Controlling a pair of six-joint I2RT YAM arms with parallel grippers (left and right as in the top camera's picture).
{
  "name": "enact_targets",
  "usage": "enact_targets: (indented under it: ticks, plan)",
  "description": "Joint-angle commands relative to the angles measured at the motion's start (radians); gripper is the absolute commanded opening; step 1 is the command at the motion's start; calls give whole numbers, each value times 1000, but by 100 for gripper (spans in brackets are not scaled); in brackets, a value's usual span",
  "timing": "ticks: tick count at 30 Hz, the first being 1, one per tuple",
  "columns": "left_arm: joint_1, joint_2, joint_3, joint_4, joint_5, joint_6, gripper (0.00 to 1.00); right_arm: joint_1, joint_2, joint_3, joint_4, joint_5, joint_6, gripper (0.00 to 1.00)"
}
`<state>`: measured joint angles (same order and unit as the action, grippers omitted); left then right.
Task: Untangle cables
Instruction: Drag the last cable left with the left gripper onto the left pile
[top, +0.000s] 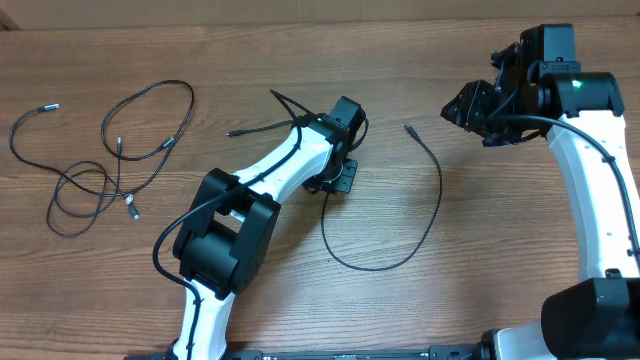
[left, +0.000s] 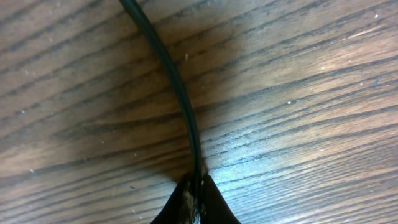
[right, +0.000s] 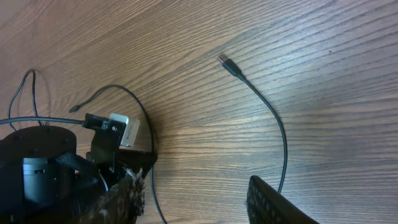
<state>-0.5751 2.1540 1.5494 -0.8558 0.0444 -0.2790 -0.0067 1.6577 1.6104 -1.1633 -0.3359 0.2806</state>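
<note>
The left gripper is down on the table, its fingers pressed together on one cable. That cable swings out in a wide loop to a free plug. The right gripper hangs off the table near that plug, fingers spread and holding nothing, while the other cables lie in loose tangled loops far left.
</note>
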Motion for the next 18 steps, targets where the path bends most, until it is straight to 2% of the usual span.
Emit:
enact_targets:
  ticks: [1, 11, 18]
  plan:
    - [0, 65, 13, -53, 43, -90, 4, 0, -14, 27, 6, 6, -21, 52]
    - [84, -124, 342, -291, 61, -82, 4, 0, -14, 27, 5, 6, -21, 52]
    - [159, -322, 450, -319, 52, -57, 4, 0, -14, 27, 8, 6, -24, 53]
